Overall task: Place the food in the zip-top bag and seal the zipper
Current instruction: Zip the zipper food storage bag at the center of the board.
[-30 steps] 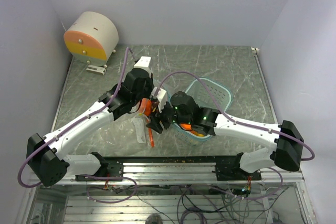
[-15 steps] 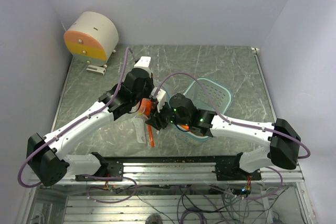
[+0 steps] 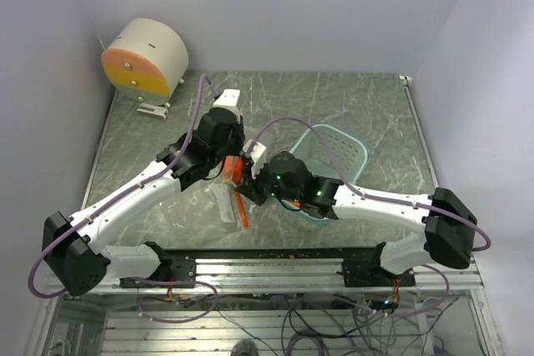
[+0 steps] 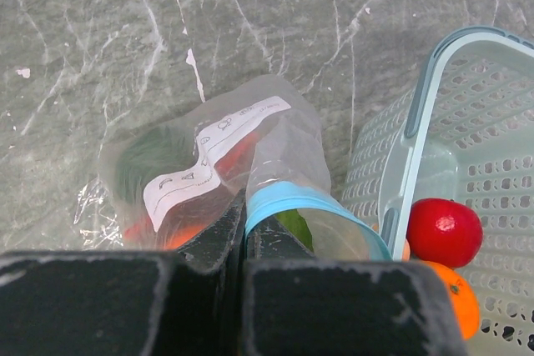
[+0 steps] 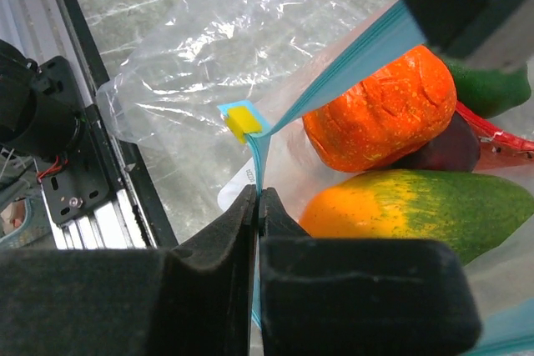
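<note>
The clear zip-top bag (image 4: pixel 200 152) hangs between both grippers, its white label facing the left wrist camera. My left gripper (image 4: pixel 244 206) is shut on one end of the blue zipper (image 4: pixel 304 202). At the other end my right gripper (image 5: pixel 258 198) is shut on the zipper (image 5: pixel 342 64), just below the yellow slider (image 5: pixel 243 121). Inside the bag lie an orange food (image 5: pixel 380 110), a yellow-green one (image 5: pixel 434 206), a maroon one (image 5: pixel 450 149) and a green one (image 5: pixel 488 89). A red fruit (image 4: pixel 445 231) and an orange fruit (image 4: pixel 457 302) sit in the teal tub (image 4: pixel 415 106). From above, both grippers (image 3: pixel 231 168) (image 3: pixel 248 188) meet over the bag (image 3: pixel 227 206).
The teal tub (image 3: pixel 355 146) stands right of the bag, under the right arm. A round white and orange device (image 3: pixel 146 57) sits at the back left corner. The metal rail (image 3: pixel 275 258) runs along the table's near edge.
My right gripper shut on the zipper strip. The left gripper kept its hold and barely moved.
</note>
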### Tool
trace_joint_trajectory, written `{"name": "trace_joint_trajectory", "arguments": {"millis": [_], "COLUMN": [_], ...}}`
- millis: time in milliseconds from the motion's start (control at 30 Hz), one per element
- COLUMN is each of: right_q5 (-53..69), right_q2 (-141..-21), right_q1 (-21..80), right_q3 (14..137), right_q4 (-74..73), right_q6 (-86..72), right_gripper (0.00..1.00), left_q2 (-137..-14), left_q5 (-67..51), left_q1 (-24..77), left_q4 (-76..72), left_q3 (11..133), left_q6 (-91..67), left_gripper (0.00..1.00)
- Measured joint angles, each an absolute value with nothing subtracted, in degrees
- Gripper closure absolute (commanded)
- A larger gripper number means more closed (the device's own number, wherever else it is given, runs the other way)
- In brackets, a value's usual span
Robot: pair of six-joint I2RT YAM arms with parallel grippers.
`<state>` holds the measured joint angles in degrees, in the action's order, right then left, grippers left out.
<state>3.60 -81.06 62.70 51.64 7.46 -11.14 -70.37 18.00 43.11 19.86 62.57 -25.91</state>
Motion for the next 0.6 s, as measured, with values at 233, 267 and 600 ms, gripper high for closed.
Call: {"name": "trace_joint_trajectory", "arguments": {"millis": [233,267,600], "right_q5": [2.48,2.57,9.19], "right_q2": [-80.34,-79.96,-77.71], "right_q1": [62.57,62.33,54.41], "right_q3": [51.09,51.09,52.66], "right_q4": [8.34,8.32,8.36], "right_q6": [-11.57,-11.57,-14.52], "right_gripper": [1.0,1.0,1.0], "left_q2": [-70.39,-70.26,-59.4], "left_q5": [18.15,18.33,19.53], "left_q1": [43.11,43.11,43.11], "left_q4": [19.9,19.9,22.17], "left_q3": [62.59,62.59,62.52], "left_q6": [-25.36,-24.86,-19.84], "left_gripper": [0.52,0.42,0.01]}}
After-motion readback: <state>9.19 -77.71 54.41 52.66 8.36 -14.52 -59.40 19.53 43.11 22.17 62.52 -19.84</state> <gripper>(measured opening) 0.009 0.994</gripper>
